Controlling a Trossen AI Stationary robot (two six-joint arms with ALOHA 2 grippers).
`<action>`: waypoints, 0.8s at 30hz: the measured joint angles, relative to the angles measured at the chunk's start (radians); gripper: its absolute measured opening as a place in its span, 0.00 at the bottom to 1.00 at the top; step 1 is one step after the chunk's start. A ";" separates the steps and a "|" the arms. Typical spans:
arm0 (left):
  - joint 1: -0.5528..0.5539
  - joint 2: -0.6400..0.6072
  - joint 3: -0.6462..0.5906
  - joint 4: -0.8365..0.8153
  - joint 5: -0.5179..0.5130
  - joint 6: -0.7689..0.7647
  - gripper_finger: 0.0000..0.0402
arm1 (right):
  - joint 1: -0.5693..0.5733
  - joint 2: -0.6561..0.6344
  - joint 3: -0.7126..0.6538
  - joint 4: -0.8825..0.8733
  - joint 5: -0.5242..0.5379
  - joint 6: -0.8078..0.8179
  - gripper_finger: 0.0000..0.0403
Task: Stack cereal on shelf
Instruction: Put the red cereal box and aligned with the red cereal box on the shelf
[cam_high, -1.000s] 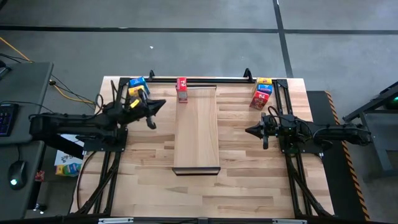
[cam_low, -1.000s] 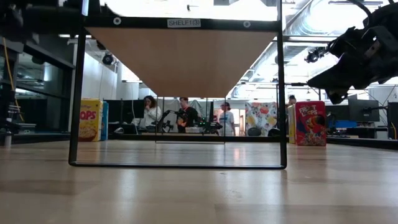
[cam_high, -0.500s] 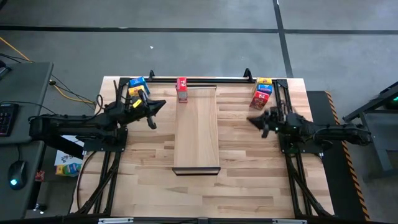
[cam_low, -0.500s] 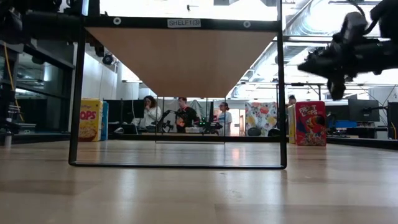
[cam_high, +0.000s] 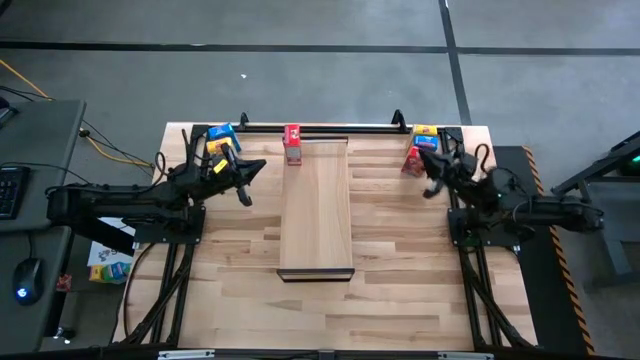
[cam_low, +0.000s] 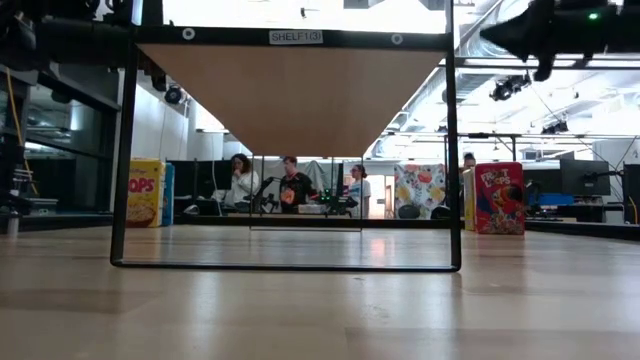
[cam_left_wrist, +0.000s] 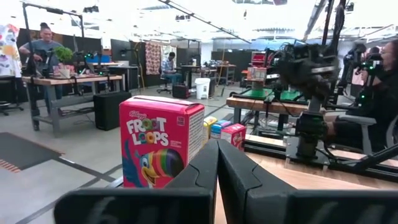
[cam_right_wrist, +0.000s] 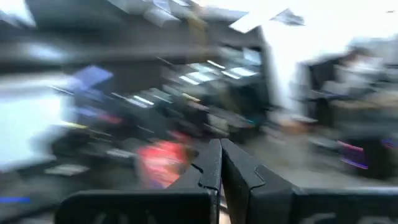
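Note:
The shelf, a long pale board with a dark lip at its near end, lies down the table's middle. One red cereal box stands at its far left corner. A blue and a yellow box stand at the far left. Yellow, blue and red boxes stand at the far right. My left gripper hovers shut between the left boxes and the shelf, pointing right toward the red box. My right gripper is shut and raised high over the right group, holding nothing.
A black frame carries the shelf above the tabletop, as the low view shows. A black rail runs along the table's far edge. Bare striped wood lies at the near side. People sit at benches in the room beyond.
My right gripper has risen and swung toward the table's far edge, over the right group of boxes, and its fingers have tipped upward. It stays shut and holds nothing. The boxes and the shelf have not moved.

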 joint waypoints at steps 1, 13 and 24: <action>0.000 0.000 0.000 0.000 0.000 0.000 0.00 | -0.005 0.010 0.047 -0.110 0.049 0.000 0.01; 0.000 0.000 0.000 0.000 0.000 0.000 0.00 | -0.287 0.391 0.493 -1.211 0.064 0.226 0.54; 0.000 0.000 0.000 0.000 0.000 0.000 0.00 | -0.522 0.660 0.496 -1.192 -0.074 0.056 0.70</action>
